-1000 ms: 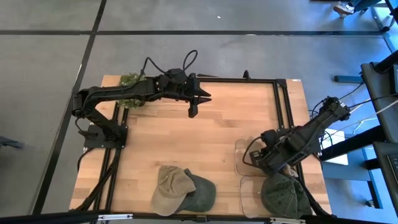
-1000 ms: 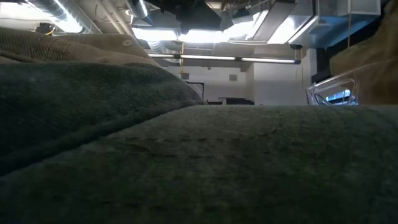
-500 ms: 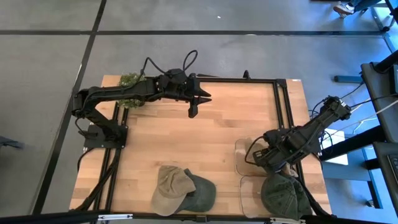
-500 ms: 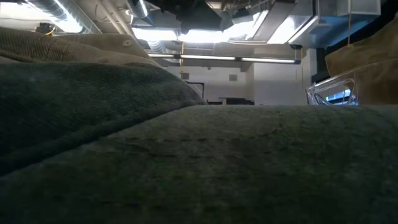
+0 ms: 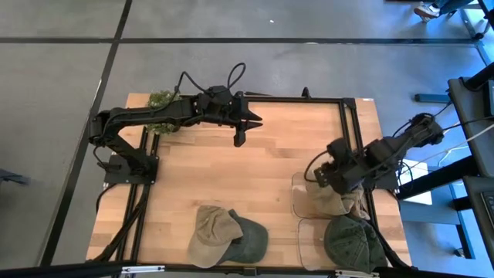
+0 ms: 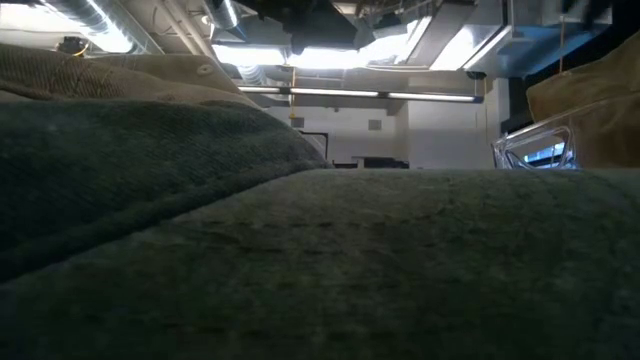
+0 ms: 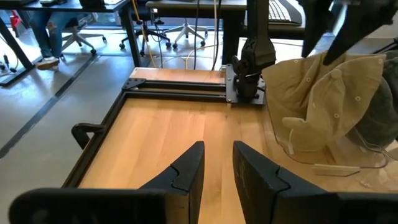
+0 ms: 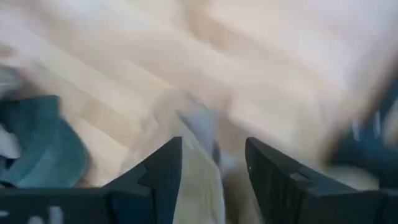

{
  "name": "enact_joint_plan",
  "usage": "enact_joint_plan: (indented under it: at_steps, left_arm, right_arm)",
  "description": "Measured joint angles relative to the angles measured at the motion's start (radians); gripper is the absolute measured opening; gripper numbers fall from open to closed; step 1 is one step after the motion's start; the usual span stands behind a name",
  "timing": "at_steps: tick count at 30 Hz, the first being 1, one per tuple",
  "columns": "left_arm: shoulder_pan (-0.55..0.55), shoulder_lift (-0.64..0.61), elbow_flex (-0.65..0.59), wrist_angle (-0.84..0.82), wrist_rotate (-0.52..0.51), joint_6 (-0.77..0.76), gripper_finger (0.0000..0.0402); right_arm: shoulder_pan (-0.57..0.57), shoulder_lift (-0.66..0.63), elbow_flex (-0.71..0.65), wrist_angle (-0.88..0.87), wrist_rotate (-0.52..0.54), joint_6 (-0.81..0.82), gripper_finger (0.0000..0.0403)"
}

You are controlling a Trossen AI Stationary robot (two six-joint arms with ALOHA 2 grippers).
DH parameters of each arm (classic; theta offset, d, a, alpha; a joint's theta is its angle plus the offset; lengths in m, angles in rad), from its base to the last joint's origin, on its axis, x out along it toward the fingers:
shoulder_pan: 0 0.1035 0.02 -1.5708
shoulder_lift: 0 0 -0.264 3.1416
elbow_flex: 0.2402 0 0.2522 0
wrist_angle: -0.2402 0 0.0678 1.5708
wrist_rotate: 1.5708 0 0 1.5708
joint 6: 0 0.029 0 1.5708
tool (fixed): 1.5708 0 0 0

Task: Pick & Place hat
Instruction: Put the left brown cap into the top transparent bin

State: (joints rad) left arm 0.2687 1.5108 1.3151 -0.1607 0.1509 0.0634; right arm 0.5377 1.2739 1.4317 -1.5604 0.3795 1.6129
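Right gripper (image 5: 330,171): at 3 o'clock, jaws apart, empty, over the tan hat (image 5: 328,202).
Left gripper (image 5: 240,139): at 12 o'clock, jaws narrowly parted, empty.
Green hat (image 5: 351,241): at 5 o'clock.

Tan hat (image 5: 210,228), dark green hat (image 5: 248,239), olive hat (image 5: 351,241), beige hat (image 5: 333,202), pale wood table (image 5: 231,174)

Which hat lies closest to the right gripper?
The tan hat in the clear tray, directly below the right gripper; the other hats lie farther off along the table's near edge.
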Motion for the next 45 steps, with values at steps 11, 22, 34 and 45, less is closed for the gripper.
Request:
enact_joint_plan:
  at_steps: [11,22,34,45]
  left_arm:
    - [0.0,0.0,0.0,0.0,-0.001,-0.025,0.0079]
    - [0.0,0.0,0.0,-0.019,-0.001,-0.025,0.0083]
    - [0.0,0.0,0.0,-0.083,-0.001,-0.024,0.0084]
    - [0.0,0.0,0.0,-0.084,-0.001,-0.023,0.0084]
  right_arm:
    - [-0.104,0.06,0.031,0.559,-0.134,-1.132,0.0177]
    - [-0.127,0.325,0.031,0.367,-0.443,-1.254,0.0177]
    - [-0.109,0.489,0.018,0.19,-0.468,-1.303,0.0177]
    - [-0.094,0.488,-0.146,0.132,-0.435,-1.183,0.0177]
